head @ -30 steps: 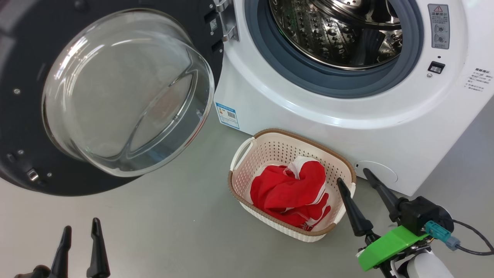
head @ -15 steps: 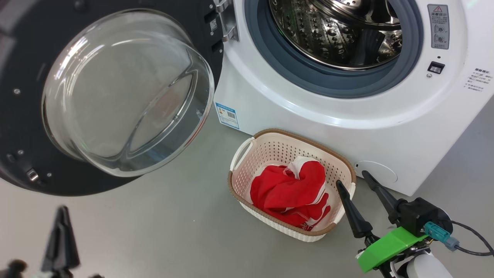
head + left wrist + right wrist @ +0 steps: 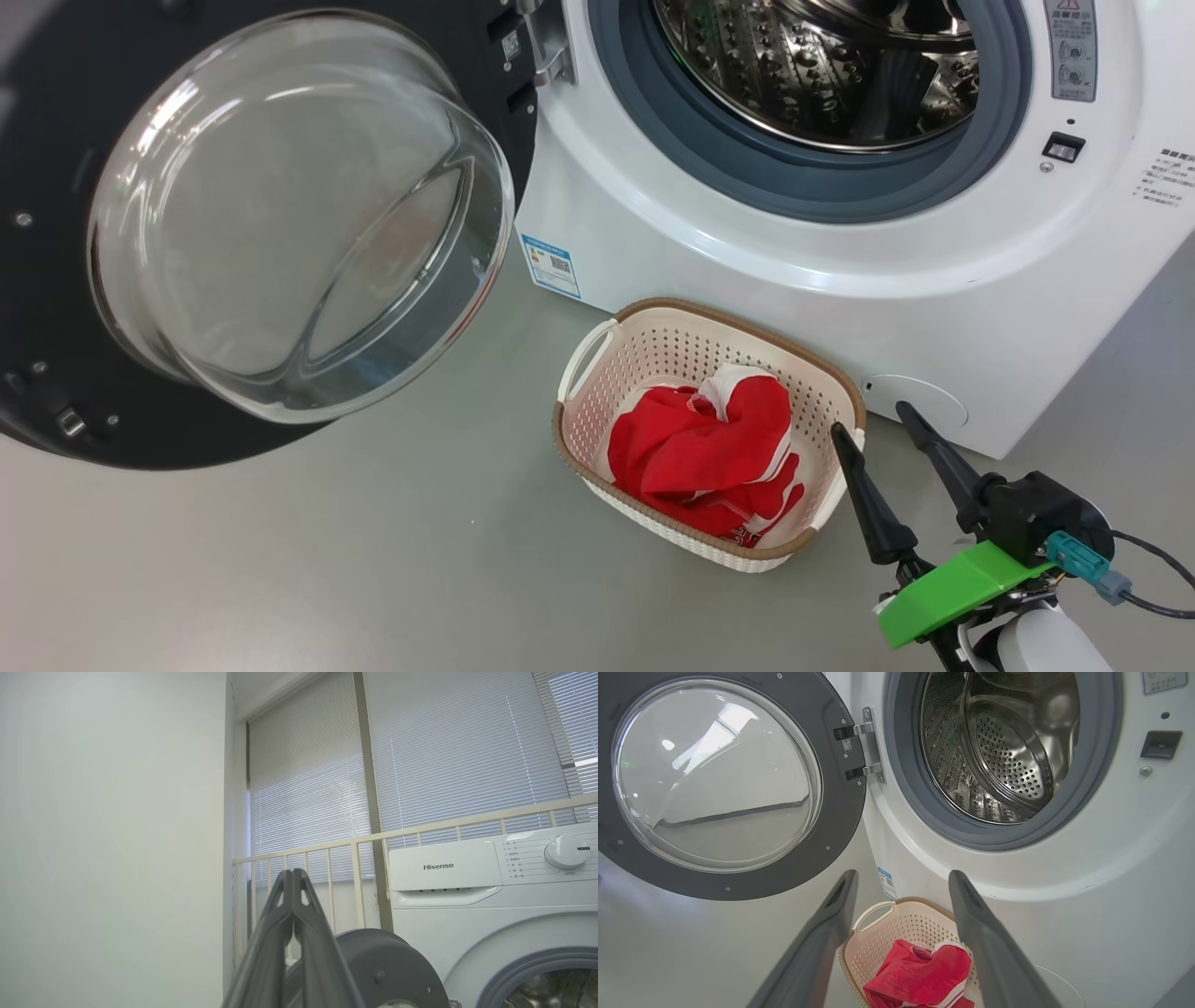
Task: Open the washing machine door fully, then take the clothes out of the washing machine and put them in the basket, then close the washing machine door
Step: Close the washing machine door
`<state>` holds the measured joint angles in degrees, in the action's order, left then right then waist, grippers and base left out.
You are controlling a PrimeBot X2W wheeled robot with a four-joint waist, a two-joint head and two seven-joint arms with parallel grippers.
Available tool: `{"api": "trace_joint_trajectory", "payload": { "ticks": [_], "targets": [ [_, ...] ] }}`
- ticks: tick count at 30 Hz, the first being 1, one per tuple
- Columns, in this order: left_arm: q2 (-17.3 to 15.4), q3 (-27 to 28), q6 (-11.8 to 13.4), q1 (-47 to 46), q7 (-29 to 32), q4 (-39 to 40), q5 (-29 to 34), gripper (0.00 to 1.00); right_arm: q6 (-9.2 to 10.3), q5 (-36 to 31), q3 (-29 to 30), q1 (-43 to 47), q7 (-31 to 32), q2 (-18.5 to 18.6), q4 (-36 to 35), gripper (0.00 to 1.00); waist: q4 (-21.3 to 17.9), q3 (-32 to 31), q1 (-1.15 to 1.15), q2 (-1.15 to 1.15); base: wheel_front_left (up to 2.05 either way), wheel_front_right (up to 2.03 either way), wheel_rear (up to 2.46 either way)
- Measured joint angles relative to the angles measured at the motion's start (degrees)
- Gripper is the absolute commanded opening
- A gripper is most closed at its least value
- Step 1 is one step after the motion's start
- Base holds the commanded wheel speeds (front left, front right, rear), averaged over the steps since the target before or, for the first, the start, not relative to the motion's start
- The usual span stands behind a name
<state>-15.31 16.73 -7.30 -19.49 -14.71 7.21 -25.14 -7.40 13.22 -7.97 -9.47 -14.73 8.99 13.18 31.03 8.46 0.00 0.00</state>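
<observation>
basket (image 3: 579, 439) on floor (image 3: 373, 560) before washing machine (image 3: 709, 271), clothes (image 3: 709, 453) in basket, washing machine door (image 3: 280, 224) swung open at left

Head looks down, wrists look forward; all share the washing machine (image 3: 747, 266).

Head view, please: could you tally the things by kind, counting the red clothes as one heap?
Washing machine: 1
Door: 1
Basket: 1
Clothes heap: 1
Right gripper: 1
Total: 5
</observation>
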Motion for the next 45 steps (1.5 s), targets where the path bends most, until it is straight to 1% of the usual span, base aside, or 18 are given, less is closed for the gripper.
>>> {"api": "trace_joint_trajectory", "payload": {
  "ticks": [2, 5, 8, 10, 12, 15, 17, 19, 20, 22, 23, 29, 32, 34, 37, 38, 42, 45],
  "targets": [
    [-2.92, 0.91, -0.01, -4.47, -0.01, -1.24, -1.41, 0.00, 0.00, -0.10, 0.20, -0.01, 0.00, -0.08, -0.22, 1.00, 0.04, 0.29, 0.00, 0.00, 0.00, 0.00, 0.00],
    [-5.99, 2.46, -0.01, -10.61, -0.08, -6.67, -5.90, 0.00, 0.00, -0.12, 0.62, -0.01, 0.00, -0.25, -0.32, 1.00, 0.04, 0.66, 0.00, 0.00, 0.00, 0.00, 0.00],
    [-8.82, 2.79, -0.01, -15.46, -0.08, -14.74, -10.47, 0.00, 0.00, -0.13, 0.91, -0.02, 0.00, -0.36, -0.38, 1.00, 0.00, 0.97, 0.00, 0.00, 0.00, 0.00, 0.00],
    [-11.33, 2.35, -0.01, -17.92, -0.09, -20.80, -12.00, 0.00, 0.00, -0.13, 0.87, -0.04, 0.00, -0.38, -0.41, 1.00, -0.18, 1.14, 0.00, 0.00, 0.00, 0.00, 0.00],
    [-12.56, 2.03, -0.01, -20.98, 0.11, -28.07, -17.50, 0.00, 0.00, -0.13, 0.82, -0.03, 0.00, -0.42, -0.42, 1.00, -0.38, 1.25, 0.00, 0.00, 0.00, 0.00, 0.00],
    [-14.97, 0.75, -0.01, -25.05, 4.42, -38.46, -23.18, 0.00, 0.00, -0.13, 0.71, -0.04, 0.00, -0.40, -0.33, 1.00, -0.61, 1.53, 0.00, 0.00, 0.00, 0.00, 0.00],
    [-17.25, -0.73, -0.01, -28.07, 8.06, -44.30, -25.47, 0.00, 0.00, -0.13, 0.58, -0.05, 0.00, -0.33, -0.25, 1.00, -0.71, 1.91, 0.00, 0.00, 0.00, 0.00, 0.00],
    [-18.57, -0.92, 0.00, -31.65, 11.67, -49.44, -29.10, 0.00, 0.00, -0.13, 0.08, -0.10, 0.00, -0.22, -0.13, 1.00, -0.86, 2.28, 0.00, 0.00, 0.00, 0.00, 0.00],
    [-19.30, -1.49, 0.00, -33.13, 13.51, -51.50, -29.85, 0.00, 0.00, -0.13, -0.18, -0.17, 0.00, -0.08, -0.03, 1.00, -0.96, 2.48, 0.00, 0.00, 0.00, 0.00, 0.00],
    [-20.78, -3.08, 0.00, -35.65, 17.78, -54.89, -31.89, 0.00, 0.00, -0.13, -0.44, -0.36, 0.00, 0.03, 0.16, 1.00, -1.20, 2.88, 0.00, 0.00, 0.00, 0.00, 0.00],
    [-21.90, -5.88, 0.00, -37.29, 23.15, -57.65, -32.27, 0.00, 0.00, -0.13, -0.46, -0.79, 0.00, 0.25, 0.57, 1.00, -1.36, 3.33, 0.00, 0.00, 0.00, 0.00, 0.00],
    [-22.12, -9.84, -0.01, -38.80, 35.80, -63.29, -36.61, 0.00, 0.00, -0.53, -0.80, -1.59, 0.00, 0.64, 0.75, 1.00, -1.74, 4.60, 0.00, 0.00, 0.00, 0.00, 0.00],
    [-22.30, -12.04, 0.00, -38.75, 41.39, -63.18, -38.56, 0.00, 0.00, -0.53, -1.30, -2.48, 0.00, 0.65, 1.02, 1.00, -2.14, 5.06, 0.00, 0.00, 0.00, 0.00, 0.00],
    [-22.65, -12.09, -0.01, -38.71, 44.48, -62.74, -40.88, 0.00, 0.00, -0.53, -1.98, -3.17, 0.00, 0.75, 1.05, 1.00, -2.53, 5.36, 0.00, 0.00, 0.00, 0.00, 0.00],
    [-23.40, -12.59, -0.01, -38.22, 48.35, -62.54, -43.11, 0.00, 0.00, -0.53, -2.40, -3.58, 0.00, 0.92, 1.05, 1.00, -2.89, 5.95, 0.00, 0.00, 0.00, 0.00, 0.00],
    [-23.40, -12.59, -0.01, -38.22, 48.35, -62.54, -43.11, 0.00, 0.00, -0.53, -2.40, -3.58, 0.00, 0.92, 1.05, 1.00, -2.89, 5.95, 0.00, 0.00, 0.00, 0.00, 0.00],
    [-24.14, -13.06, -0.01, -37.04, 52.58, -61.94, -45.99, 0.00, 0.00, -0.53, -2.50, -3.58, 0.00, 1.32, 1.20, 1.00, -3.43, 6.43, 0.00, 0.00, 0.00, 0.00, 0.00],
    [-24.51, -13.24, 0.00, -35.77, 54.35, -60.66, -47.22, 0.00, 0.00, -0.53, -2.55, -3.58, 0.00, 1.63, 1.30, 1.00, -3.79, 6.62, 0.00, 0.00, 0.00, 0.00, 0.00]
  ]
}}
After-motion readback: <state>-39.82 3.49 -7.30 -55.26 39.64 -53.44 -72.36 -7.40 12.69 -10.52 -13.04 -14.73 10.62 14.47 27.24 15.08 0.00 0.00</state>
